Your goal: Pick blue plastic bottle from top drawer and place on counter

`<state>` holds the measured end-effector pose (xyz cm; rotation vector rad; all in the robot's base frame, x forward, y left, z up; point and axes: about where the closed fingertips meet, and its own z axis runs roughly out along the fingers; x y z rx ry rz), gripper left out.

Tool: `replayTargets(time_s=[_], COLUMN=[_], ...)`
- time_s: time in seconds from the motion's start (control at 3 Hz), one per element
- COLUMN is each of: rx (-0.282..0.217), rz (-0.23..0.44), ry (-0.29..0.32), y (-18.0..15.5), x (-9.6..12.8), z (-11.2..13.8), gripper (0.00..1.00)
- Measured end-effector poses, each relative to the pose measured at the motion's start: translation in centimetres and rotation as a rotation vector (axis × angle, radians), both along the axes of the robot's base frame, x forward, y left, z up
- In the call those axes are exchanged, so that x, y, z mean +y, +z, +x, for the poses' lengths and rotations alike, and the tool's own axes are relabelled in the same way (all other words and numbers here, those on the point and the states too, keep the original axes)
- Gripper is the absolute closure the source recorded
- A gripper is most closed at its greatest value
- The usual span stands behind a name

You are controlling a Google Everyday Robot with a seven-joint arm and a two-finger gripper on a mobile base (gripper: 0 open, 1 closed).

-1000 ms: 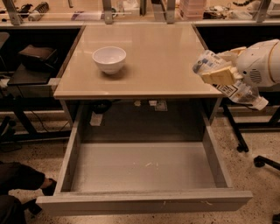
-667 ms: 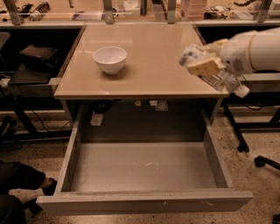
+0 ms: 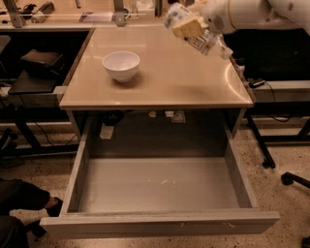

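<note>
My gripper (image 3: 190, 26) is above the far right part of the beige counter (image 3: 160, 77), shut on the blue plastic bottle (image 3: 203, 42). The bottle is clear and crinkled with a white-and-bluish label; it hangs tilted in the air, clear of the counter surface. The yellowish fingers (image 3: 186, 28) clamp its upper part. The white arm reaches in from the top right. The top drawer (image 3: 160, 186) stands pulled fully open below the counter, its grey floor bare but for a few small items at the back.
A round white bowl (image 3: 121, 64) sits on the counter's left half. A cluttered bench (image 3: 72, 14) runs behind the counter. Dark shelving stands at left, cables and chair wheels at right. A dark shoe shows at the lower left.
The gripper has carried the bottle up and to the left, from beside the counter's right edge to over its far right part.
</note>
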<state>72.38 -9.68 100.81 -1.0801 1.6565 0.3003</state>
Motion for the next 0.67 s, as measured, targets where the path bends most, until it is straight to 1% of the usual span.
replayTargets(time_s=[0.33, 0.67], rx=[-0.01, 0.027], rz=[0.002, -0.001], ry=[0.013, -0.011], y=[-0.5, -4.4], x=[2.1, 1.8], z=[3.7, 6.4], gripper=[1.0, 1.0])
